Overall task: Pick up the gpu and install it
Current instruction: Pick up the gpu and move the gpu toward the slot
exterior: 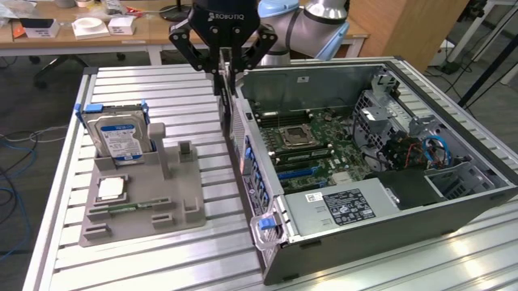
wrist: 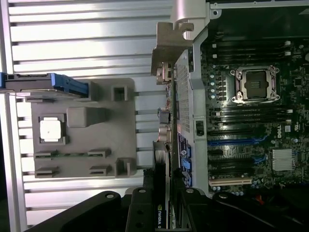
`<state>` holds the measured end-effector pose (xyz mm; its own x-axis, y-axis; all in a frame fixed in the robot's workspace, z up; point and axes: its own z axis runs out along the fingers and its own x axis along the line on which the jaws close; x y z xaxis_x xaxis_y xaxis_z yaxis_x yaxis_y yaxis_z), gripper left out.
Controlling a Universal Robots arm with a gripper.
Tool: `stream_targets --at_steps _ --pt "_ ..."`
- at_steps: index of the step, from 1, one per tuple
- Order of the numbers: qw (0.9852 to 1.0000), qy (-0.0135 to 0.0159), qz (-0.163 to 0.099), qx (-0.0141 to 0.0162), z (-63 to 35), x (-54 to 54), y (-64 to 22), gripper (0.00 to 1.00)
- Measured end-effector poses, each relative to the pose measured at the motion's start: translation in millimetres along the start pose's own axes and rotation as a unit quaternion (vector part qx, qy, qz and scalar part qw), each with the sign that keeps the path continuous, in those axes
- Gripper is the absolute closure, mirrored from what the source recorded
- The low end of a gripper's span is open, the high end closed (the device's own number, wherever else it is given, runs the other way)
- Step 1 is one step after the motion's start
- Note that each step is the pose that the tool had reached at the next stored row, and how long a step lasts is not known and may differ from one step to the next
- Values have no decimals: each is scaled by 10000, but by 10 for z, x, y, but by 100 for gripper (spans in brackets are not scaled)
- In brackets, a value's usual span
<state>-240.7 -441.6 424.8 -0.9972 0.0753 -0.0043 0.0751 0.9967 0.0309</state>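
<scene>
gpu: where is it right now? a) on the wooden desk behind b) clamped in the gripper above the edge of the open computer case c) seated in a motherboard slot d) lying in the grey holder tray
b: the gpu hangs edge-on between the fingers of the gripper, above the computer case wall.
</scene>
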Motion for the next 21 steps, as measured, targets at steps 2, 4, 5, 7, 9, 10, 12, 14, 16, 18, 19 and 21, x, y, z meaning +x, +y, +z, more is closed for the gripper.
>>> stream_targets --at_steps 2,4,5,7,9,10,12,14,16,18,19,21 --pt "10000 0 0 0 0 -11 1 74" --pt "10000 0 0 0 0 -21 1 74" --pt "10000 0 0 0 0 -26 2 74" --pt "10000 0 0 0 0 -36 3 74" --pt "10000 0 0 0 0 -46 3 74" --pt "10000 0 0 0 1 -50 3 74" --pt "10000 0 0 0 0 -59 4 74" --pt "10000 0 0 0 1 -68 5 74" --pt "10000 0 0 0 0 -77 6 74" --pt "10000 0 0 0 1 -86 6 74" --pt "10000 0 0 0 1 -91 7 74" --pt "10000 0 0 0 1 -102 8 74"
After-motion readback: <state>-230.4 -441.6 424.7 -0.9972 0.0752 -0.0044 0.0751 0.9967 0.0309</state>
